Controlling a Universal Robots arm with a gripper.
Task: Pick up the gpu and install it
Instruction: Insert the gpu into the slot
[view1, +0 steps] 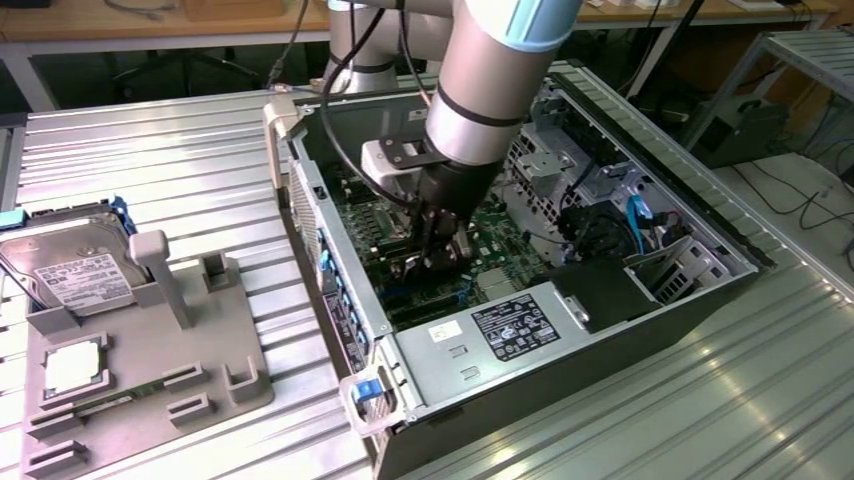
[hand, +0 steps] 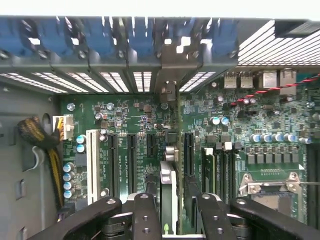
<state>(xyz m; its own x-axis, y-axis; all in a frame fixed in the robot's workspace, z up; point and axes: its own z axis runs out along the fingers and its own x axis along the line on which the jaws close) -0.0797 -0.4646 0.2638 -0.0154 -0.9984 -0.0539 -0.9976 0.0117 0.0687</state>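
The gpu (hand: 168, 182) stands on edge over the green motherboard (hand: 125, 117), seen edge-on, its silver end bracket (hand: 167, 92) against the case's rear wall. My gripper (hand: 171, 202) straddles the card. One finger (hand: 147, 210) lies close beside it, and a narrow gap shows between the card and the other finger (hand: 205, 212), so the jaws stand slightly open around it. In the exterior view the arm reaches down into the open computer case (view1: 707, 215), with the gripper (view1: 434, 258) low over the board and the gpu (view1: 430, 272) dark beneath it.
Expansion slots (hand: 114, 165) and a processor socket (hand: 270, 187) flank the card. A yellow-black cable bundle (hand: 37, 135) lies by the case wall. The power supply (view1: 507, 330) fills the near corner. Outside on the ribbed table, a grey fixture (view1: 160, 340) holds a hard drive (view1: 74, 270) and a square chip (view1: 74, 365).
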